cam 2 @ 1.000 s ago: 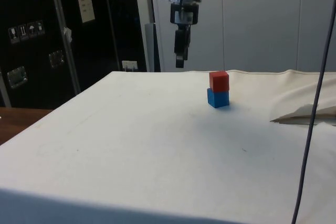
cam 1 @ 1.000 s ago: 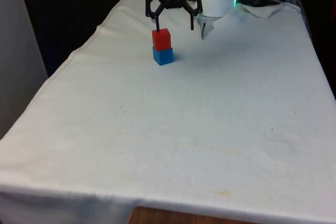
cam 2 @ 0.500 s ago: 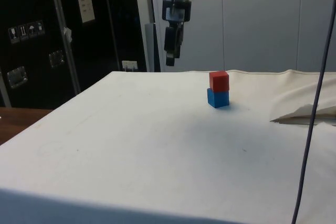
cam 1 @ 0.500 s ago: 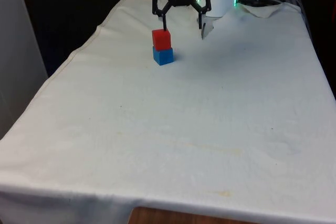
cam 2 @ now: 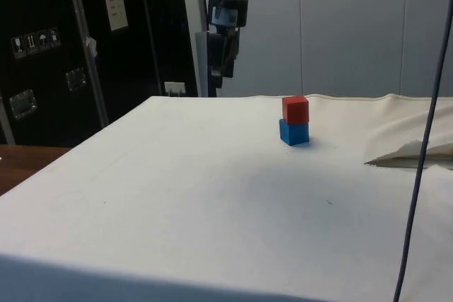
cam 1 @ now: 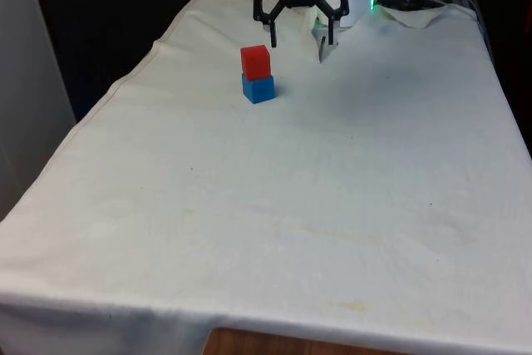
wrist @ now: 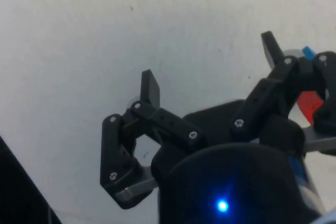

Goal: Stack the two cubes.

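The red cube (cam 1: 255,61) is seated on the blue cube (cam 1: 258,88), below and just beside the end effector (cam 1: 301,38), which is spread wide and empty above the worktop (cam 1: 332,172). Stacking is judged complete; only retreat is called for.

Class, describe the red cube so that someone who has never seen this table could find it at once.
Start at the white cloth covering the table and look toward its far end, below the open gripper. The red cube sits on top of the blue cube, the upper block of that stack.
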`<act>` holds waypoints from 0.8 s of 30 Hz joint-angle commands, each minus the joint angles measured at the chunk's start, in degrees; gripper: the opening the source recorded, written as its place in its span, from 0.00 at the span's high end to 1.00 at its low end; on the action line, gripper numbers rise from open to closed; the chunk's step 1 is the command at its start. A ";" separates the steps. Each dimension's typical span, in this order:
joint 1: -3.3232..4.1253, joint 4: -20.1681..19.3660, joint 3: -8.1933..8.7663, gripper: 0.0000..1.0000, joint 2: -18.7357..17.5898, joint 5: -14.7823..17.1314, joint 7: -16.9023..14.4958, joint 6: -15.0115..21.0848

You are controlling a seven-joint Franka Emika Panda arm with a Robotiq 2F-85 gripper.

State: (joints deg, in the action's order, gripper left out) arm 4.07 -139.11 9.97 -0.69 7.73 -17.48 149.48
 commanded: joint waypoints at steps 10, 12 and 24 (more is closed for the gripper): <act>0.11 1.15 -1.72 0.00 -0.69 -0.57 4.64 0.06; 0.11 1.26 -1.89 0.00 -0.74 -0.52 4.98 0.06; 0.17 2.58 -3.90 0.00 -1.55 -0.57 9.80 0.17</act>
State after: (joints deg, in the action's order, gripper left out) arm 4.07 -136.82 6.07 -1.83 7.73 -8.77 149.48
